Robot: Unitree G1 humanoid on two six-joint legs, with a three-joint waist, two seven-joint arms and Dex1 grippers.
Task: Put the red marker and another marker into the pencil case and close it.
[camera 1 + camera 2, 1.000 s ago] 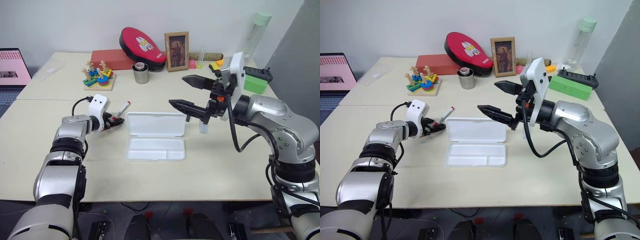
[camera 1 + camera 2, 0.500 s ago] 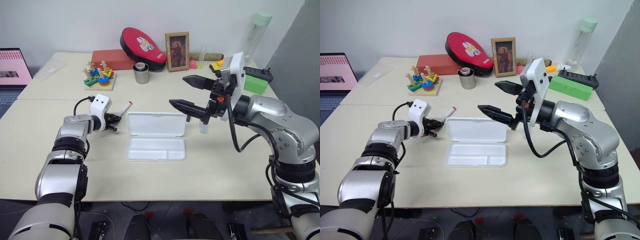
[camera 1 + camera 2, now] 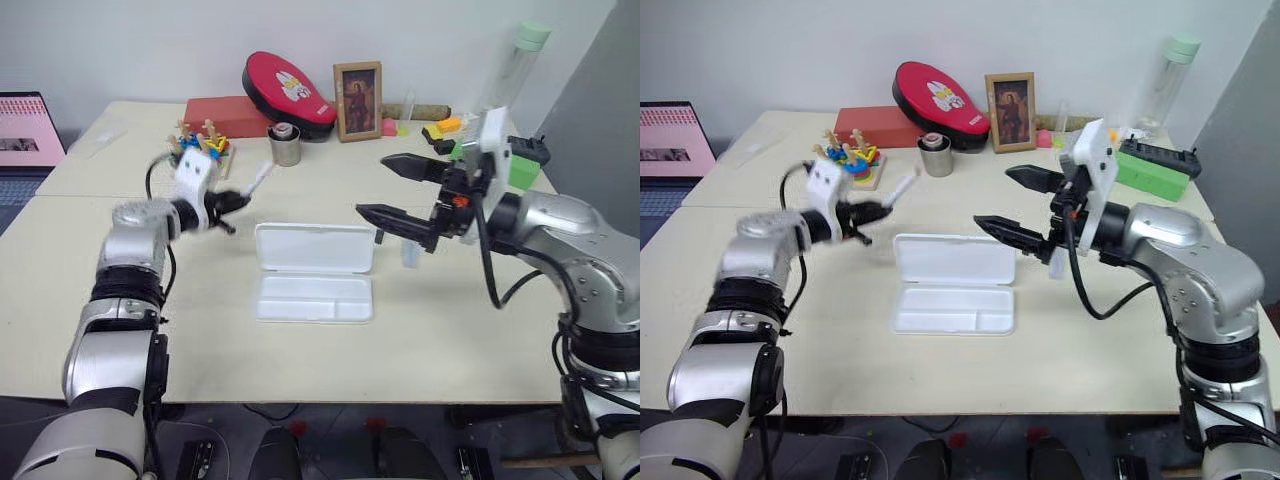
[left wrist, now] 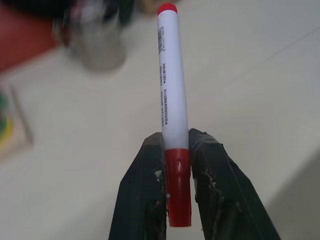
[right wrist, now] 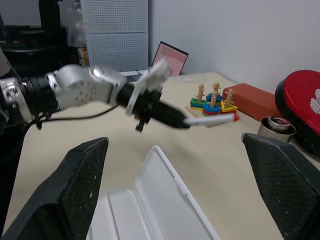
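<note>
Your left end effector (image 4: 176, 165) clenches the red marker (image 4: 171, 100) above the desk (image 3: 450, 320); your right end effector (image 3: 395, 190) hovers released beside the open pencil case (image 3: 314, 272).

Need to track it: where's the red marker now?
In the left gripper, the red marker is off the table, left of the open pencil case.

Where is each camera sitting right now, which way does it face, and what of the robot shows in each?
Left and right eye views: on the head, looking forward and down over the table; both arms show.
Left wrist view: along the left gripper, shut on the red marker, table beyond.
Right wrist view: between the open right gripper fingers, toward the left arm.
Shared: the red marker, the open pencil case and the metal cup show in the eye views and the right wrist view.
</note>
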